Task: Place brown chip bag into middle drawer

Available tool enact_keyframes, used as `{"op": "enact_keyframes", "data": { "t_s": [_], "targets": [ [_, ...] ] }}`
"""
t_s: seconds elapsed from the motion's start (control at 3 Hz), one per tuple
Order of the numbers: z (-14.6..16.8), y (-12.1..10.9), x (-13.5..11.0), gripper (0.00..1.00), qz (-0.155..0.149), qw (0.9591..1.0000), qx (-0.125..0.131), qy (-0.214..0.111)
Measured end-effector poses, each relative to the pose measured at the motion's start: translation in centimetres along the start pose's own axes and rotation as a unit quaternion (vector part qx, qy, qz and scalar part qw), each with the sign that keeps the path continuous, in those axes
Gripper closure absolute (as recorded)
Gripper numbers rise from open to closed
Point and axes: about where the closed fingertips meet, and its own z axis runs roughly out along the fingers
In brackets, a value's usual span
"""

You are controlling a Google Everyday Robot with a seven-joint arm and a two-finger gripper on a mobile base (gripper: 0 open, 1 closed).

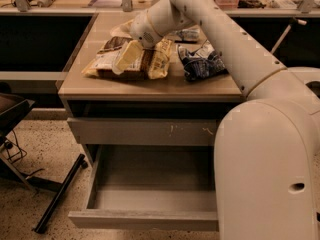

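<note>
Standing at the far left is a dark chair [12,111], its black leg [60,194] slanting across the speckled floor. Right of it the surface [150,88] carries the brown bag [102,60], lying flat toward the left front with its white label up. The tool [126,58] sits low over the bag's middle, pale against the dark foil; I cannot tell whether it is released or clenched. Under the surface is a shut front [145,131] with pale scratches, and below that the drawer [145,220] stands open, plain-fronted. Right of the brown bag, apart from it, lies a blue bag [200,64], with a silver wrapper [189,34] behind. The arm [225,39] slopes from the tool to the pale robot body [265,174], which hides the drawer's right end.
</note>
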Motion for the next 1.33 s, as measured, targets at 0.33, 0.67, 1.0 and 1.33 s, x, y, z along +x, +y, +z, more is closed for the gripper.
{"op": "enact_keyframes", "data": {
  "t_s": [0.33, 0.67, 1.0, 1.33],
  "targets": [
    [0.8, 1.4, 2.6, 0.0, 0.004, 0.9993, -0.004, 0.037],
    [-1.6, 1.1, 4.9, 0.0, -0.001, 0.9932, 0.045, 0.108],
    [-1.6, 1.1, 4.9, 0.0, -0.001, 0.9932, 0.045, 0.108],
    [-1.6, 1.1, 4.9, 0.19, -0.001, 0.9932, 0.045, 0.108]
  ]
}}
